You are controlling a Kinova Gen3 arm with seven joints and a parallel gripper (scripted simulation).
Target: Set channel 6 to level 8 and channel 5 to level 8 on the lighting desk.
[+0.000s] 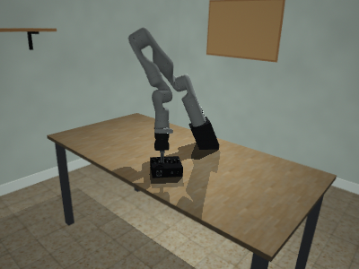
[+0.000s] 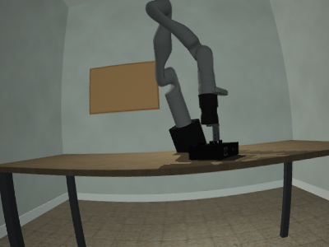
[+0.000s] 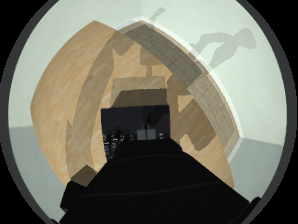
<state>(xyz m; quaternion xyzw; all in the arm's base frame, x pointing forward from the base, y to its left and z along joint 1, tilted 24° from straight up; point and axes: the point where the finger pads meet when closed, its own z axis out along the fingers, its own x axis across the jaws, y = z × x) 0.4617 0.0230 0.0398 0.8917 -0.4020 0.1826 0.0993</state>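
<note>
The lighting desk (image 1: 166,168) is a small black box standing on the wooden table near its front edge. It also shows in the exterior view (image 2: 214,150) and in the wrist view (image 3: 137,125). My gripper (image 1: 161,156) is shut with nothing between the fingers. It points straight down, and its tips reach the desk's top at the left end, among the faders. The exterior view shows the closed fingers (image 2: 215,137) meeting the desk's top. In the wrist view small pale fader caps (image 3: 144,135) show, but the levels are too small to read.
The arm's black base (image 1: 204,133) stands on the table just behind the desk. A cork board (image 1: 245,28) hangs on the back wall and a small shelf (image 1: 28,31) on the left wall.
</note>
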